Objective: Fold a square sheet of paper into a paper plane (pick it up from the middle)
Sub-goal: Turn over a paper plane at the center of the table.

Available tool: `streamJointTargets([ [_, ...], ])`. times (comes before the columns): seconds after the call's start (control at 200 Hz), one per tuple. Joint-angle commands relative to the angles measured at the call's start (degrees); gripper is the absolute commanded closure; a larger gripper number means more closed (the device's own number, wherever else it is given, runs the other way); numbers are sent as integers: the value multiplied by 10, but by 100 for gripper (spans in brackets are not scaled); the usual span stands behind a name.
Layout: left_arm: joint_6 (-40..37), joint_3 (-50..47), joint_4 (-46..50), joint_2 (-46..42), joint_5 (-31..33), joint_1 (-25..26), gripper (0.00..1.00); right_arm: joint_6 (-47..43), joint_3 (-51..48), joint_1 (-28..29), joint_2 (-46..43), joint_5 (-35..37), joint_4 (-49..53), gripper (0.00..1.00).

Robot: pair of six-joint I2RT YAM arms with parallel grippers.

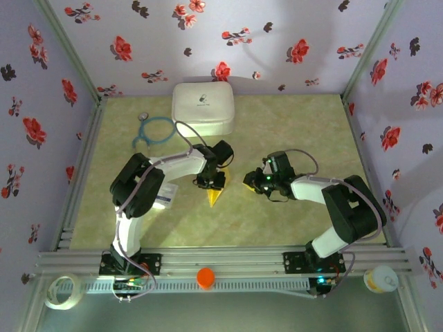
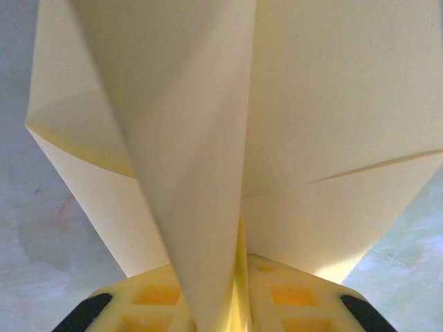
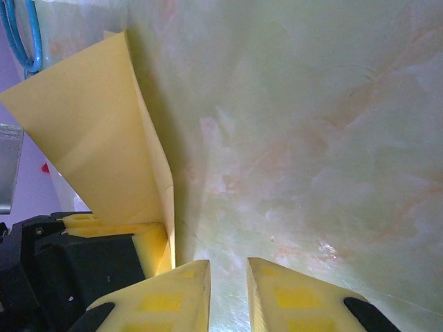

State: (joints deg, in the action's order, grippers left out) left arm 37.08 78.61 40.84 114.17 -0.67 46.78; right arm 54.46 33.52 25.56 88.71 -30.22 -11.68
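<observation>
The yellow square sheet of paper (image 1: 215, 196) is folded into a narrow pointed paper plane, its tip toward the near edge. My left gripper (image 1: 211, 181) is slightly open around its centre fold. In the left wrist view the folded wings (image 2: 208, 138) rise from between the yellow fingers (image 2: 159, 297), which stand slightly apart around the crease. My right gripper (image 1: 250, 184) sits just right of the plane, low over the table. In the right wrist view its jaws (image 3: 228, 290) stand slightly apart with bare table between them, and the plane (image 3: 97, 138) stands to their left.
A white rounded case (image 1: 202, 104) sits at the back centre, with a blue ring-shaped cord (image 1: 154, 129) to its left. A small white printed packet (image 1: 166, 196) lies under the left arm. Flowered walls close three sides. An orange cap (image 1: 205, 277) sits on the front rail.
</observation>
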Motion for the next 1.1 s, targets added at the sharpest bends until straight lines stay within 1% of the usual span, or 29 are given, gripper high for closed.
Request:
streamJointTargets([
  [0.0,-1,-4,6,21,22,7,79,-6,-4,2,-1,-1,12,78],
  [0.25,23,-1,18,31,46,15,75,-10,1,1,-5,0,20,77],
  [0.695,89,80,107,96,85,41,65,-28,-7,-12,-42,10,50,76],
  [0.9,129,87,114,103,96,46,63,-31,-19,-24,-59,8,54,75],
  [1.095,162,91,107,109,88,47,63,-32,-32,-31,-74,9,53,75],
])
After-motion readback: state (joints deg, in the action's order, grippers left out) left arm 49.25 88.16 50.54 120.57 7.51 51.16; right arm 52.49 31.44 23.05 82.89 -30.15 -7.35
